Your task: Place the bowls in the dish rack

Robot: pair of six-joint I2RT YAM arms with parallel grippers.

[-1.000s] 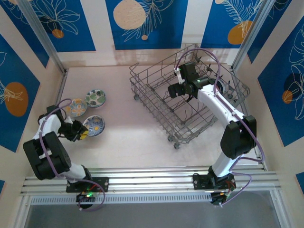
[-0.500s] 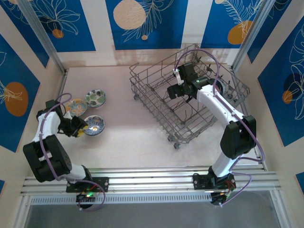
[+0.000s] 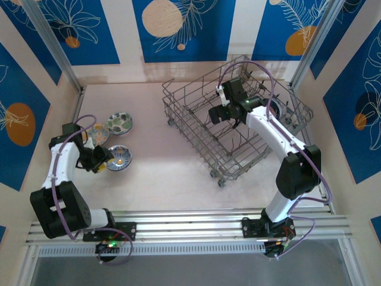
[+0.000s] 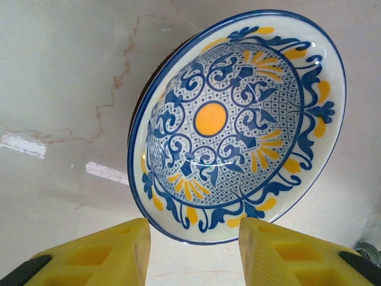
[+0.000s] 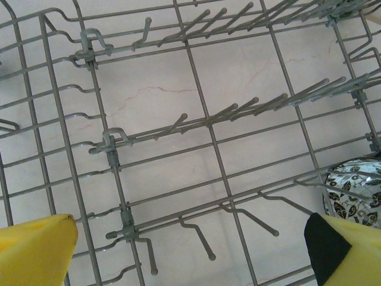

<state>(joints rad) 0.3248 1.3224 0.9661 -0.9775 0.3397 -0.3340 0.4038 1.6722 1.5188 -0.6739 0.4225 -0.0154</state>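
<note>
Left claw (image 4: 193, 229): yellow fingers (image 4: 113, 250) parted, nothing gripped.
Nearest bowl: blue-and-white ceramic bowl with orange centre (image 4: 238, 125), near rim just ahead of the fingertips and between them; cannot tell whether it touches them.
Other bowls: green floral bowl (image 3: 119, 123) and yellowish bowl (image 3: 95, 134) just beyond, on the pale marbled tabletop (image 3: 155, 173).
Right claw (image 5: 190, 238): spread wide, empty, above upright tines (image 5: 238, 110).
Rack: large grey wire dish rack (image 3: 190, 134), well apart from those three bowls, to their right; one dark-patterned bowl (image 5: 351, 190) among its wires.
</note>
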